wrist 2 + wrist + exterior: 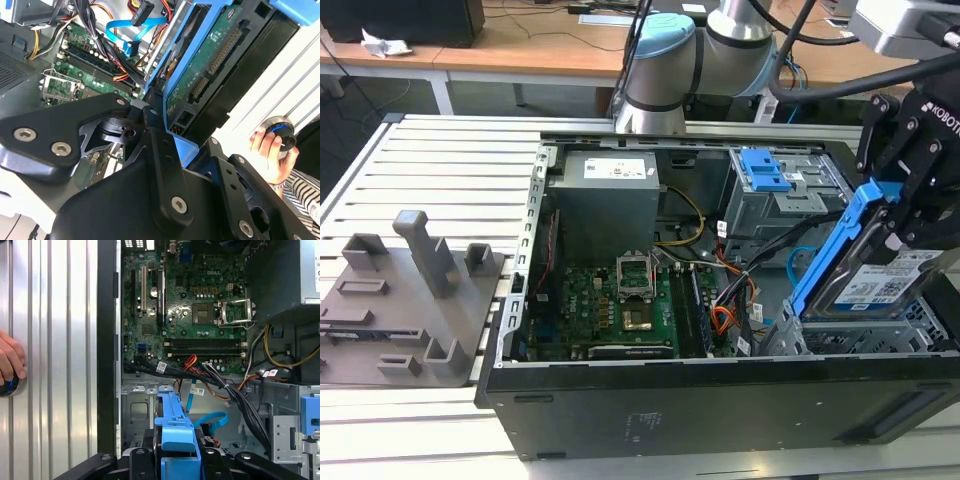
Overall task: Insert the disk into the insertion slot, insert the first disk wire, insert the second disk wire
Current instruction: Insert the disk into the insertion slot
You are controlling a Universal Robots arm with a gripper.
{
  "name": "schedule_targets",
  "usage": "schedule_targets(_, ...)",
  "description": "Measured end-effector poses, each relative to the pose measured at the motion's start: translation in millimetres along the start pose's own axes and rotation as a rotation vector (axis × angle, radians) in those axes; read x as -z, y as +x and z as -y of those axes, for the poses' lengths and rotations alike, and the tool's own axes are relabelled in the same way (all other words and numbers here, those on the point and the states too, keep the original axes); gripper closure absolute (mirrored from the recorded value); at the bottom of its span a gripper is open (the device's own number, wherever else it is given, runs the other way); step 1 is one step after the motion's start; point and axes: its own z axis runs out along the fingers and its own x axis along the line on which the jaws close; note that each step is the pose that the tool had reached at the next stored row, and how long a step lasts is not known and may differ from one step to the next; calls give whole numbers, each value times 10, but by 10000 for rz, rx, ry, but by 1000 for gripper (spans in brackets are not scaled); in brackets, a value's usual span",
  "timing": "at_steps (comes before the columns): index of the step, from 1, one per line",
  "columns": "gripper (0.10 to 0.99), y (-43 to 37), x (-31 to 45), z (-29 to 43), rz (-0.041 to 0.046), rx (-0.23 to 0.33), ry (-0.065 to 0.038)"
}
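Gripper (898,215) pinched disk (876,282) by its blue carrier, held tilted over insertion slot (860,342) at lower right of exterior view. Disk not yet seated; both wires judged unplugged.

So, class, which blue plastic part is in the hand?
The blue carrier framing the disk, held tilted in the hand; the ridged blue latch sits apart on the taller cage.

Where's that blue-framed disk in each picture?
Exterior view: the disk tilted above the case, at the exterior view's right.
Second wrist view: its green underside, blue-framed.
First wrist view: its blue frame, seen edge-on.
Shared landmark: the silver processor socket.
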Motion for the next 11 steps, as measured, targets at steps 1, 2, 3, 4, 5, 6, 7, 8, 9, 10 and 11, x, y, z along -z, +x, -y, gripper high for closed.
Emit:
schedule_targets(1,722,0,-31,1,-2,0,0)
schedule_targets(2,722,0,-53,2,-2,0,0)
schedule_targets(3,722,0,-71,3,-2,0,0)
schedule_targets(4,722,0,-94,4,-2,0,0)
schedule_targets(5,722,0,-113,4,-2,0,0)
schedule_targets(6,722,0,-151,6,-1,0,-1)
schedule_targets(7,722,0,-174,7,-2,0,0)
schedule_targets(8,722,0,-194,7,-2,0,-1)
schedule_targets(9,722,0,-234,9,-2,0,0)
schedule_targets(10,722,0,-278,11,-1,0,0)
schedule_targets(11,722,0,-328,13,-1,0,0)
